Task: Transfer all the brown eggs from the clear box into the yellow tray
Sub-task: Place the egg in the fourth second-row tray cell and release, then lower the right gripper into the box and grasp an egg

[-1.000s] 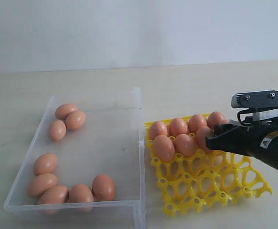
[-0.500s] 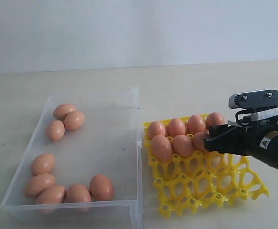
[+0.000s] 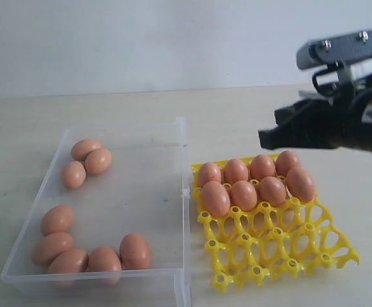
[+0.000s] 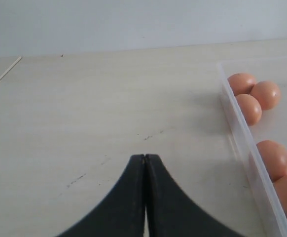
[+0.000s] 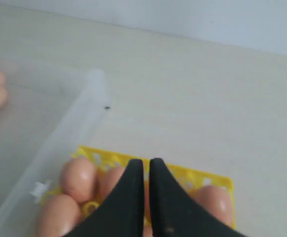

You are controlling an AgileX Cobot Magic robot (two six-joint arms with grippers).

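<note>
The yellow tray holds several brown eggs in its two far rows; the two near rows are bare. The clear box to its left holds several more brown eggs, three at the far left corner and the others along the near wall. My right gripper hovers above the tray's far edge, shut and holding nothing. In the right wrist view its tips hang over the tray and eggs. My left gripper is shut over bare table, beside the box wall.
Pale tabletop surrounds the box and tray, with a white wall behind. Through the box wall in the left wrist view I see eggs. The left arm is outside the exterior view.
My right gripper has lifted up and away from the tray's second row, leaving an egg in the right-hand cup there, and its jaws have come together.
</note>
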